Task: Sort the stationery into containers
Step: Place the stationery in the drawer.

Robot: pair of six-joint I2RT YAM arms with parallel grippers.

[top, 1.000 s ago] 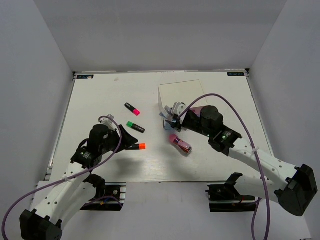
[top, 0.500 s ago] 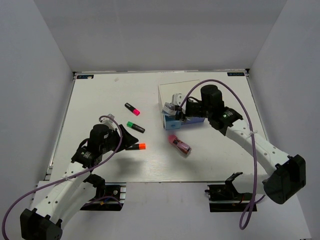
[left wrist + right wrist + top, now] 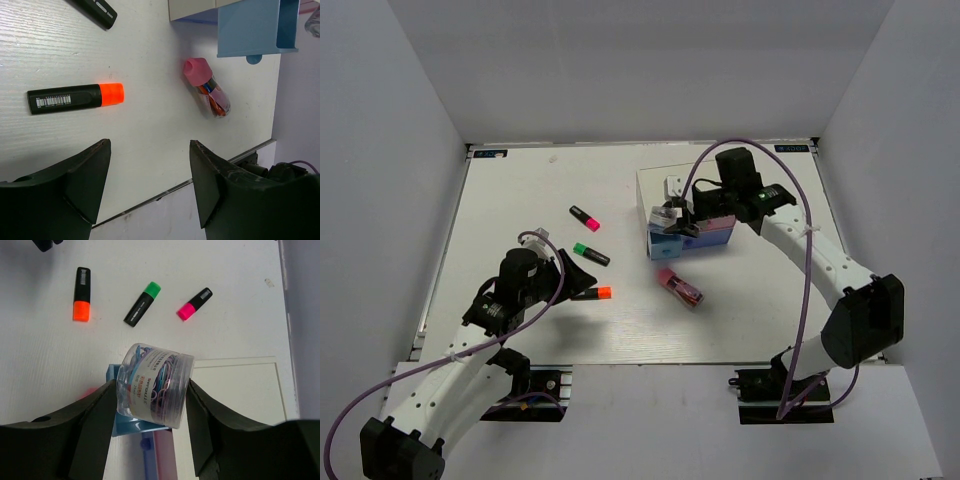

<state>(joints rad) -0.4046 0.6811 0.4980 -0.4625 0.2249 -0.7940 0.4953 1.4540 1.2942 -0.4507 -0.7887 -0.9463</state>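
Observation:
My right gripper [image 3: 152,386] [image 3: 670,217] is shut on a clear round tub of coloured paper clips [image 3: 155,384] [image 3: 666,214], held above the pulled-out light-blue drawer [image 3: 116,424] [image 3: 663,243] of the white-topped box [image 3: 675,180]. Three black highlighters lie on the table: pink cap [image 3: 585,217], green cap [image 3: 591,253] and orange cap [image 3: 594,293] [image 3: 75,97]. A clear tube with a pink cap lies in front of the box. My left gripper [image 3: 584,280] [image 3: 150,146] stands open just short of the orange highlighter, holding nothing.
The box's pink front [image 3: 720,222] and blue-purple lower front [image 3: 708,240] face the arms. White walls enclose the table [image 3: 520,190] on three sides. The near table edge [image 3: 165,192] runs just past my left fingers.
My right gripper has carried the tub away from the pink-capped tube, slightly back over the open light-blue drawer. The left arm has not moved.

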